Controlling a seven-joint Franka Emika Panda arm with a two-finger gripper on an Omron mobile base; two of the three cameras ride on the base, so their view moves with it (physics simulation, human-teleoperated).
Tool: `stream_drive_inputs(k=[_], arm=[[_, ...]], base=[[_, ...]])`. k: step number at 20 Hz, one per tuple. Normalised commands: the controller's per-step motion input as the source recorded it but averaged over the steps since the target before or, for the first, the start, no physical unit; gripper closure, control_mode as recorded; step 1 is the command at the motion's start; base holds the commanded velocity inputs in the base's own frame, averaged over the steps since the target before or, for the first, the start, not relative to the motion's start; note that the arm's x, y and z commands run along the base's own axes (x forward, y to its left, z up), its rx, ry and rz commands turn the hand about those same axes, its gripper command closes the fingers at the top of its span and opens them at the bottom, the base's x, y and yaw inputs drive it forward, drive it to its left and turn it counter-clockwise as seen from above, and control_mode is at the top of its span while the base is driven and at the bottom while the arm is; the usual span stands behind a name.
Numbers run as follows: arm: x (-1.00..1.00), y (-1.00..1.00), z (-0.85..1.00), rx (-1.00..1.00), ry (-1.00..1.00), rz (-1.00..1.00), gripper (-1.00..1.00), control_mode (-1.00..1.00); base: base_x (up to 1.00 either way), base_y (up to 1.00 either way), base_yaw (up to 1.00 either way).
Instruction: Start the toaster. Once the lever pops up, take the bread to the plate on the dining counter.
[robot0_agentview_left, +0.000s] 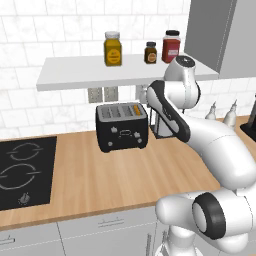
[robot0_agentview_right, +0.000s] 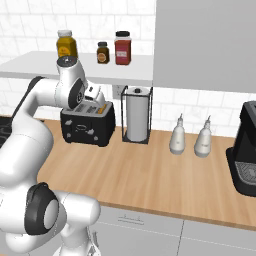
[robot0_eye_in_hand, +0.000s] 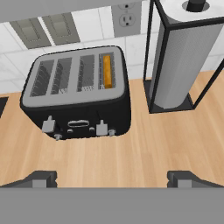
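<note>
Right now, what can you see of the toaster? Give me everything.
The toaster is a small black box with a silver-grey top and four slots. The bread stands on edge in the rightmost slot, seen from the front, its orange-brown crust showing. Two pale levers, small knobs and a handle-like slot sit on the front face. It stands upright on the wood counter against the tiled wall, below the outlets, left of the paper-towel holder. Nothing else touches it.

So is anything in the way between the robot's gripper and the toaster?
No, nothing visible blocks it. In the hand view the open gripper looks straight at the toaster, with only bare wooden counter between them. The paper towel holder stands off to one side.
</note>
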Motion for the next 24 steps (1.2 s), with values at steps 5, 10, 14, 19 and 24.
stream_drive_inputs(k=[5, 10, 14, 19, 24], arm=[[0.0, 0.0, 0.0, 0.0, 0.0, 0.0, -1.0, -1.0], [0.0, 0.0, 0.0, 0.0, 0.0, 0.0, -1.0, -1.0], [0.0, 0.0, 0.0, 0.0, 0.0, 0.0, -1.0, -1.0], [0.0, 0.0, 0.0, 0.0, 0.0, 0.0, -1.0, -1.0], [0.0, 0.0, 0.0, 0.0, 0.0, 0.0, -1.0, -1.0]], base=[[0.0, 0.0, 0.0], [0.0, 0.0, 0.0], [0.0, 0.0, 0.0], [0.0, 0.0, 0.0], [0.0, 0.0, 0.0]])
